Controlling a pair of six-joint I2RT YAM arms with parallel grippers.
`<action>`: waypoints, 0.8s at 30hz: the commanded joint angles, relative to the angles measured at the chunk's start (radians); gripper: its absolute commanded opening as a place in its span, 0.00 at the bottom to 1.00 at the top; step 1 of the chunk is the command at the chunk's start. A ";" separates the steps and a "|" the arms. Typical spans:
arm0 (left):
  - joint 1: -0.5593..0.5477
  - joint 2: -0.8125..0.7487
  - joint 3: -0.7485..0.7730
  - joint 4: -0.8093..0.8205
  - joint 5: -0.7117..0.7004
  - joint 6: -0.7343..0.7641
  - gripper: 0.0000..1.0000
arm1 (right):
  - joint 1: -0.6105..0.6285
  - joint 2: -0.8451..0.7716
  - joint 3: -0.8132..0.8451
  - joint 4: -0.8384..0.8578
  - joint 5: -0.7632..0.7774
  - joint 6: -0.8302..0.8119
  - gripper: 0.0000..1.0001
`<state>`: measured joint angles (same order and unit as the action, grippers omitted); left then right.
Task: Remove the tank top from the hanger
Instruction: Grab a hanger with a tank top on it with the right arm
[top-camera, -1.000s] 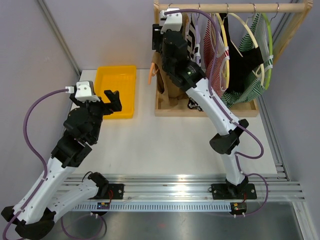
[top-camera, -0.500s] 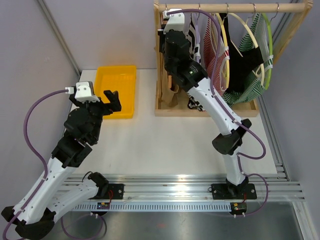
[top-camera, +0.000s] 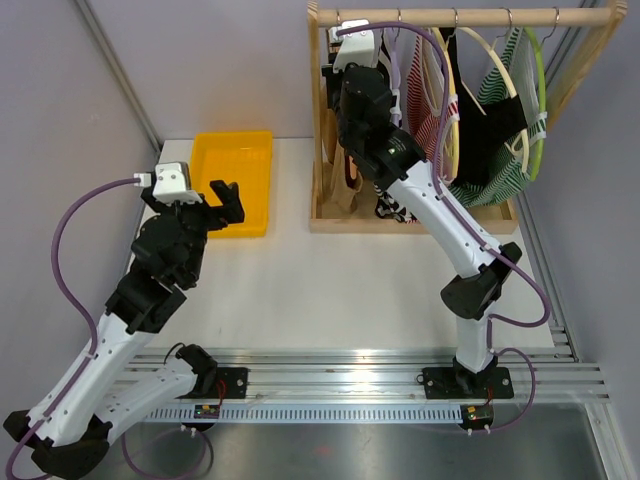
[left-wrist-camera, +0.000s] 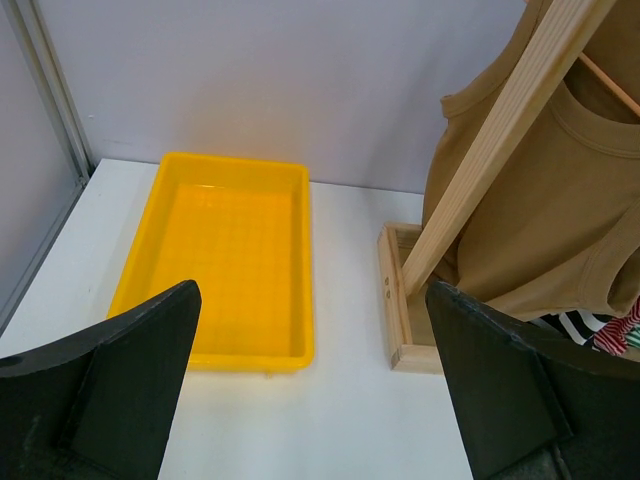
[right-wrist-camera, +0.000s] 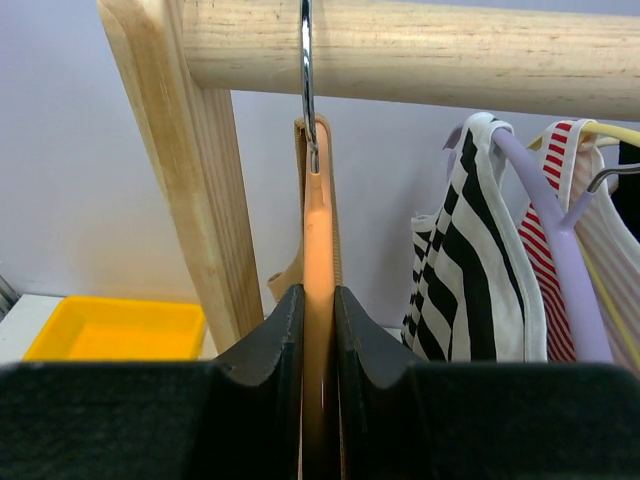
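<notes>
The right tool (right-wrist-camera: 318, 305) moved sideways and now pinches, seemingly, the orange hanger (right-wrist-camera: 317, 220); left tool (left-wrist-camera: 312, 300) stays spread.

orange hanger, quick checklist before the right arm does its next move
1. Right claw shut on the orange hanger: ok.
2. Metal hook over the wooden rail: ok, hooked on.
3. Tan tank top on that hanger: ok, not yet removed.
4. Left claw open and holding nothing: ok, it hovers near the yellow tray.
5. Black-and-white striped top apart from the right claw: ok, it hangs beside it with a gap.
6. Tank top hem free of the rack base: cannot tell.
</notes>
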<state>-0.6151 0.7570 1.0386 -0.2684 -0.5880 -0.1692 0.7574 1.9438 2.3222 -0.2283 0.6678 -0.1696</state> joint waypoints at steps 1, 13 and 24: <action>-0.003 0.024 0.017 0.043 0.007 -0.009 0.99 | 0.002 -0.062 0.046 0.057 -0.007 -0.048 0.00; -0.003 0.050 0.015 0.037 0.017 -0.010 0.99 | 0.008 -0.080 0.103 0.044 -0.007 -0.102 0.00; -0.003 0.065 -0.015 0.051 0.071 -0.036 0.99 | 0.097 -0.394 -0.469 0.257 0.044 -0.091 0.00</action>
<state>-0.6151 0.8124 1.0363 -0.2687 -0.5526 -0.1886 0.8131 1.6756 1.9434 -0.1490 0.6800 -0.2516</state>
